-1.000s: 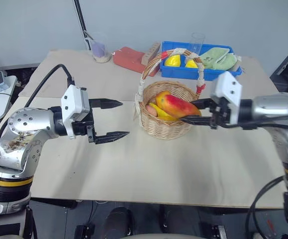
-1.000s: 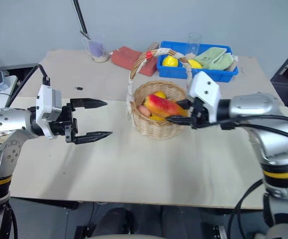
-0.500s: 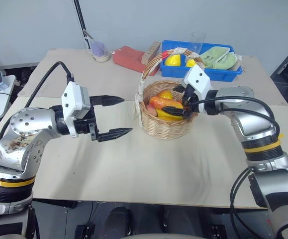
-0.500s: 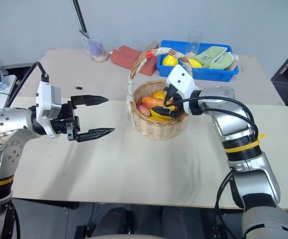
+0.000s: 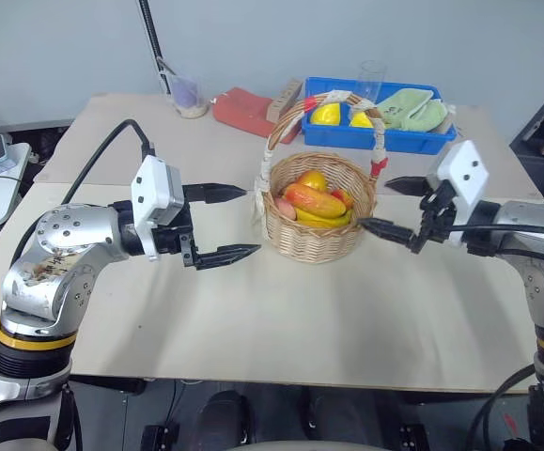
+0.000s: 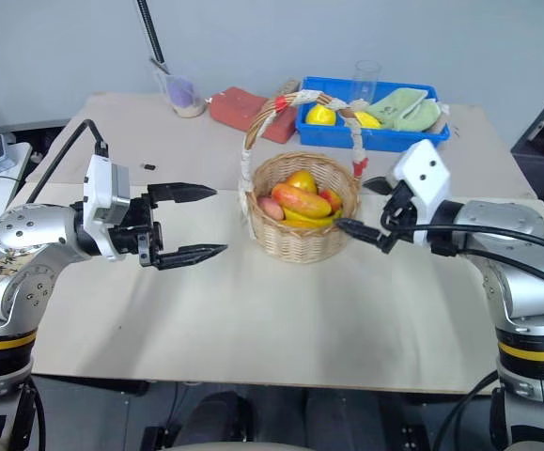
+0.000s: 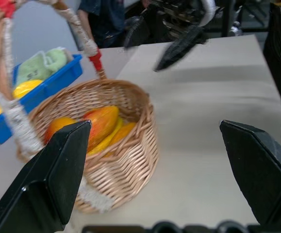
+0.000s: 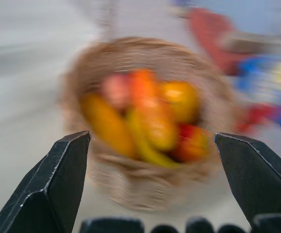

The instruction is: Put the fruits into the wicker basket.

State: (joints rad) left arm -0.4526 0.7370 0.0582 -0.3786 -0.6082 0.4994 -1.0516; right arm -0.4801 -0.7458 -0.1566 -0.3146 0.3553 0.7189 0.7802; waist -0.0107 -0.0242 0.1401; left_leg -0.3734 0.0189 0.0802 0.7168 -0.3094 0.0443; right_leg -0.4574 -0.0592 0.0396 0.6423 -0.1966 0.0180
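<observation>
The elongated red-to-orange toy fruit [image 5: 315, 199] lies in the round tan wicker basket [image 5: 313, 235] on top of the plain yellow-orange one [image 5: 320, 217], its long axis running roughly level across the basket from rim to rim. Both look light, stiff and smooth, likely slippery, so a pinch across the narrow middle would suit best. The left gripper [image 5: 219, 223] and right gripper [image 5: 391, 207] flank the basket with fingers spread, holding nothing.

No legible txt, labels or nos. anywhere

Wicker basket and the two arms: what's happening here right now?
Both fruits lie in the wicker basket with other fruit. The right gripper is open and empty just beside the basket's rim; the left gripper hangs open and empty on the other side. A blue tray sits behind.
</observation>
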